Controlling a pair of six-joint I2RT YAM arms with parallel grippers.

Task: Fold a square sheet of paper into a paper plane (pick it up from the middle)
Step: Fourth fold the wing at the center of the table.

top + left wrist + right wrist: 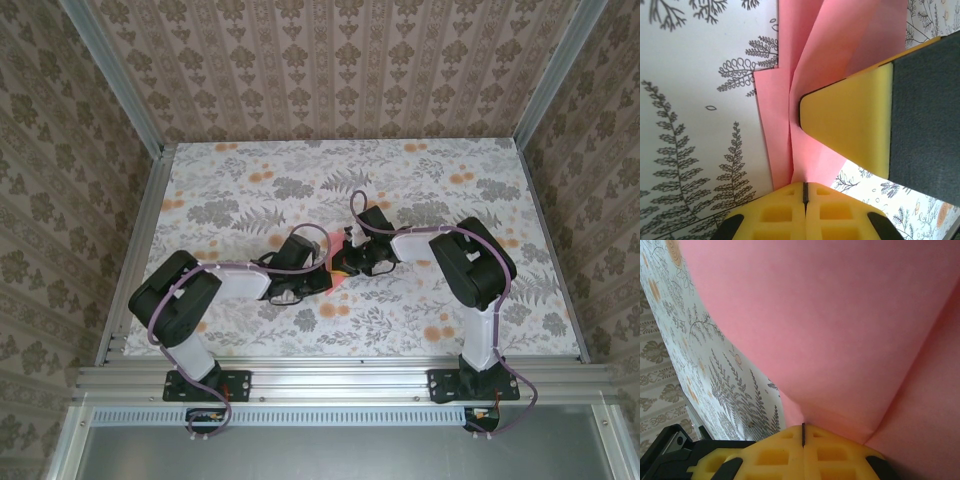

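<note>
- Your thin salmon-pink square sheet of paper [334, 268] is near the middle of the white, flower-printed worktop [300, 170], a little towards its near edge and well apart from every corner; it sits between the two claws that meet there.
- Your left claw [805, 194] has its yellow fingers pressed together with only a dark seam between them; the pink paper runs straight into that seam, so it is pinched there.
- Your right claw [803, 436] is likewise closed to a hairline and nips the paper; the paper rises above it as a broad, curved pink surface. From the left wrist, one yellow-and-black finger [850, 125] of it lies across the paper from the right.
- What looks done: the paper is not a flat square. The left wrist view shows overlapping layers, a crease running down into the left claw and a stepped edge over the worktop; I judge that some early folds are in.
- What looks left: nothing yet has the shape of a narrow pointed dart; the paper is wide and loose. You likely have the later folds and the pressing of creases to do. Whether the paper touches the worktop under the claws I cannot tell.
</note>
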